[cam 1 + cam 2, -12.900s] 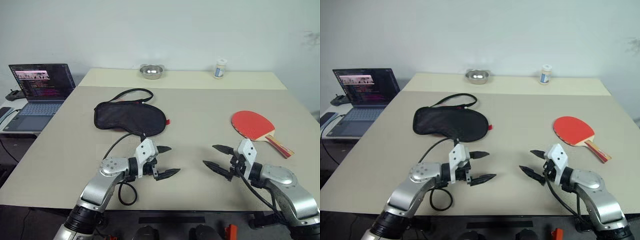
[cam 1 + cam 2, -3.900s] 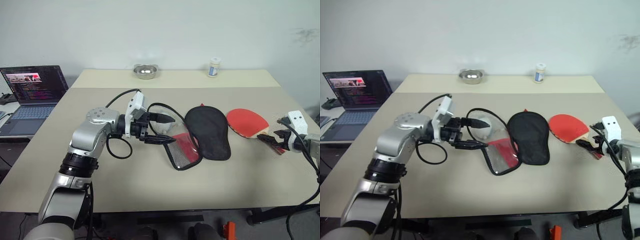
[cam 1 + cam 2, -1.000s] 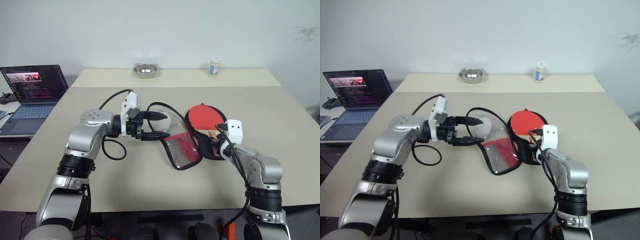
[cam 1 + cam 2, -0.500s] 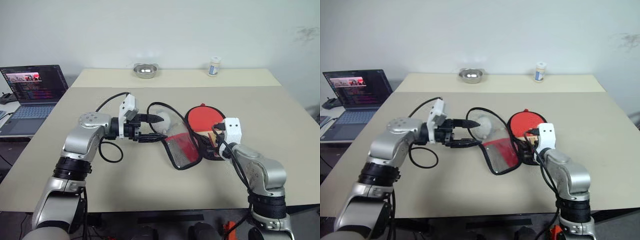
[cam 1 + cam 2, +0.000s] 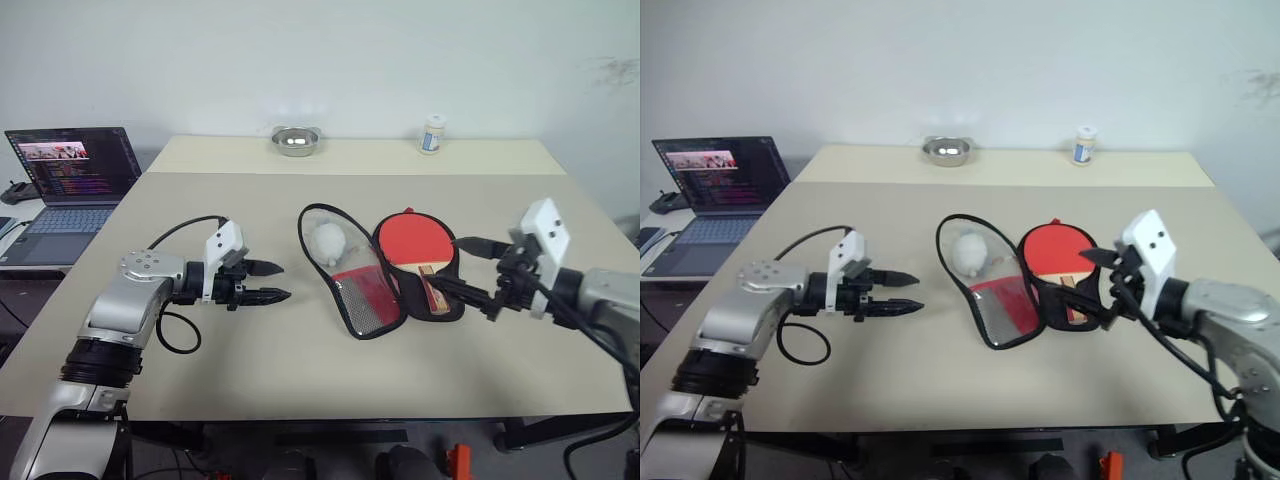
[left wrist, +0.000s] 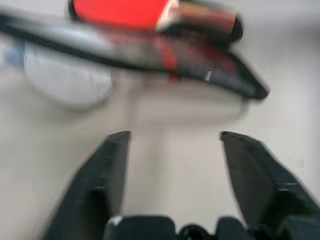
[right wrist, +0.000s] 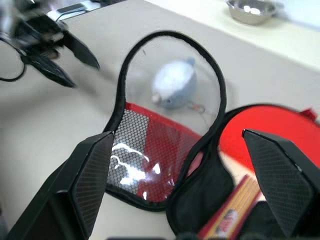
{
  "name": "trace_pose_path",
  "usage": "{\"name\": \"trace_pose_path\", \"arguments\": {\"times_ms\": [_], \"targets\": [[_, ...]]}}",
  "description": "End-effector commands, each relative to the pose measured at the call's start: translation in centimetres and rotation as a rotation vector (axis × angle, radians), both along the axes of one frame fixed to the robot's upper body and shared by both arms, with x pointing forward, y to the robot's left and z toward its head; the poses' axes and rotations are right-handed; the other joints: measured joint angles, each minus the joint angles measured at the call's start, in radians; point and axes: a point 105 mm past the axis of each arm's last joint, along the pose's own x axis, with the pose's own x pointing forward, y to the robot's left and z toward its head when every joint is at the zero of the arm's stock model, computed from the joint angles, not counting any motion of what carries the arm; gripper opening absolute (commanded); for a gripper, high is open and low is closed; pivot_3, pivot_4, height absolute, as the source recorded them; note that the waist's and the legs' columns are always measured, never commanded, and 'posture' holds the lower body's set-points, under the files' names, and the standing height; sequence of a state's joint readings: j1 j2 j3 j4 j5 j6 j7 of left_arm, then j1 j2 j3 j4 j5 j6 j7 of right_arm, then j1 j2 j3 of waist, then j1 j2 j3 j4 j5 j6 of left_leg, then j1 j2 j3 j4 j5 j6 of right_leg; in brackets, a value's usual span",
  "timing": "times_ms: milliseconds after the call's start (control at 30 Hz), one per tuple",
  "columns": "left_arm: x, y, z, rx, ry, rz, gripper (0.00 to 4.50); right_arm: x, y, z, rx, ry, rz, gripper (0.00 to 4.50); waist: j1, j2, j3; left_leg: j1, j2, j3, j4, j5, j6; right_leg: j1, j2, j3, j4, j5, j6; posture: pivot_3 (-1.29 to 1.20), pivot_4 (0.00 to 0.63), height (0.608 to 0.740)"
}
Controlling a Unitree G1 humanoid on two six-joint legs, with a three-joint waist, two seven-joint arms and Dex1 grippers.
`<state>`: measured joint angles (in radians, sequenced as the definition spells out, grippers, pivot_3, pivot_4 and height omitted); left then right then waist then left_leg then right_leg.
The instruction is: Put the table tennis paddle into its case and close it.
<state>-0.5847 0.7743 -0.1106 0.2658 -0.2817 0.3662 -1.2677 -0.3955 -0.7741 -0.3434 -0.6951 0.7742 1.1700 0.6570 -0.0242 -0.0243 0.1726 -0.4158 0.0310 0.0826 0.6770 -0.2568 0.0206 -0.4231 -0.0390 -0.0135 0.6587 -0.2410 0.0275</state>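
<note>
Left tool (image 5: 268,282) hovers over the desk (image 5: 300,350), fingers apart, empty. Case (image 5: 365,275) lies unzipped mid-desk, paddle (image 5: 412,245) resting in its right-hand black half. Right tool (image 5: 472,272) is above the paddle handle, fingers wide apart, holding nothing.

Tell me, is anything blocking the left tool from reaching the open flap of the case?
Nothing visible does. Only bare table lies between the left tool and the case, whose flap lies open beside the paddle resting on its black half.
</note>
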Motion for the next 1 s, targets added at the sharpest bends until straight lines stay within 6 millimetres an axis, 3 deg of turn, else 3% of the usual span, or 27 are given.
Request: {"name": "trace_pose_path", "arguments": {"times_ms": [33, 167, 367, 533, 633, 767, 1000], "targets": [[1.1, -0.7, -0.1, 0.009, -0.022, 0.006, 1.46, -0.5, -0.3, 0.8, -0.011, -0.032, 0.018, 4.5, 0.001, -0.002, 0.001, 0.0, 0.0, 0.0, 0.0, 0.0, 0.0, 0.0, 0.0, 0.0, 0.0, 0.0, -0.001, 0.0, 0.15, 0.74], [2.1, -3.1, -0.5, -0.048, 0.004, -0.01, 0.03, -0.9, -0.6, 0.7, -0.021, -0.029, 0.013, 4.5, 0.007, -0.004, 0.003, -0.001, -0.001, 0.0, 0.0, 0.0, 0.0, 0.0, 0.0, 0.0, 0.0, 0.002, -0.003, 0.0, 0.15, 0.74], [1.9, -9.9, 1.8, -0.204, 0.017, -0.187, 0.03, -1.8, -1.1, 0.1, -0.046, 0.021, 0.01, 4.5, 0.023, -0.006, 0.004, -0.002, -0.001, 0.0, 0.0, 0.0, 0.0, 0.0, -0.001, 0.0, -0.001, 0.002, -0.003, 0.0, 0.15, 0.74], [0.0, -17.7, 6.6, -0.353, 0.003, -0.441, 0.03, -1.9, -2.2, 0.6, -0.056, 0.017, -0.029, 4.5, 0.027, -0.007, 0.004, -0.003, -0.001, -0.001, 0.001, 0.0, 0.0, 0.0, 0.0, 0.0, -0.001, 0.002, -0.003, 0.0, 0.15, 0.74], [1.1, -20.1, 7.0, -0.357, -0.035, -0.423, 0.03, -1.4, -3.0, 0.8, -0.061, 0.01, -0.083, 4.5, 0.031, -0.008, 0.004, -0.003, -0.002, -0.001, 0.002, 0.0, 0.001, 0.001, 0.0, 0.0, -0.002, 0.0, 0.002, 0.0, 0.15, 0.74], [2.8, -21.1, 6.2, -0.327, -0.09, -0.353, 0.03, -0.5, -4.1, 0.7, -0.064, 0.014, -0.164, 4.5, 0.016, -0.007, 0.004, 0.0, -0.002, 0.0, 0.001, -0.001, 0.002, 0.001, 0.001, 0.002, -0.002, 0.0, 0.002, 0.0, 0.15, 0.74], [3.7, -17.3, 5.9, -0.32, -0.157, -0.275, 0.03, 1.6, -5.6, -0.5, -0.079, 0.04, -0.265, 4.5, 0.014, -0.007, 0.004, -0.001, 0.0, 0.0, 0.0, -0.001, 0.002, -0.001, 0.003, 0.002, 0.0, 0.0, 0.001, 0.0, 0.15, 0.74]]}}
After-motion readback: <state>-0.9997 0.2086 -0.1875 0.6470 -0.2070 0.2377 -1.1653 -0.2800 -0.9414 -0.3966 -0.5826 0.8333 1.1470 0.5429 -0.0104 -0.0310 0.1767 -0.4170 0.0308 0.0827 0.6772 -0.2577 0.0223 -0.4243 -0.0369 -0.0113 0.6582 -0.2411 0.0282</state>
